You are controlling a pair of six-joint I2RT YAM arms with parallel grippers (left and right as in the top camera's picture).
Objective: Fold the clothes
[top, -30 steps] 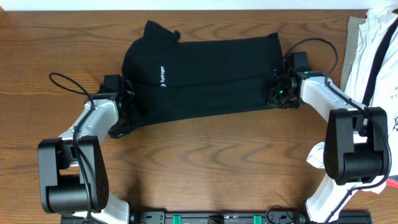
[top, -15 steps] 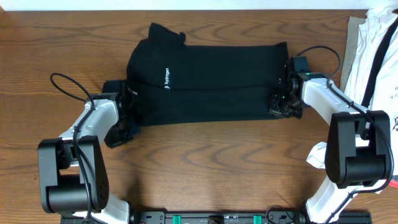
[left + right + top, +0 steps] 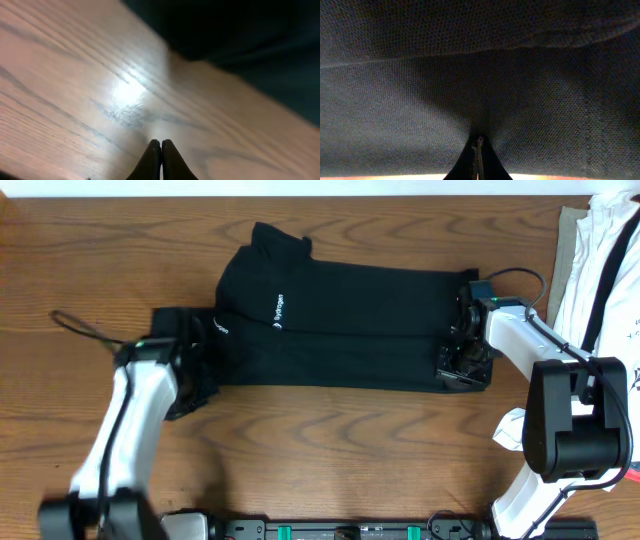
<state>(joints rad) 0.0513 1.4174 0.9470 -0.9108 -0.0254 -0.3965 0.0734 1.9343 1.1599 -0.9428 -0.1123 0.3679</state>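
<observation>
Evidently, the clothes (image 3: 340, 330) are spread flat across the middle of the table (image 3: 330, 450), stretched between the two arms.
The right gripper (image 3: 480, 141) is closed, with its tips against smooth fabric at the garment's right end. The left gripper (image 3: 161, 144) is closed too, seen over bare wood beside the left end, and whether cloth is caught in it cannot be told. Soft, light, limp handling is to be expected, with sagging and shifting folds, so hold is best taken at corners or hem edges, with all layers pinched together.
</observation>
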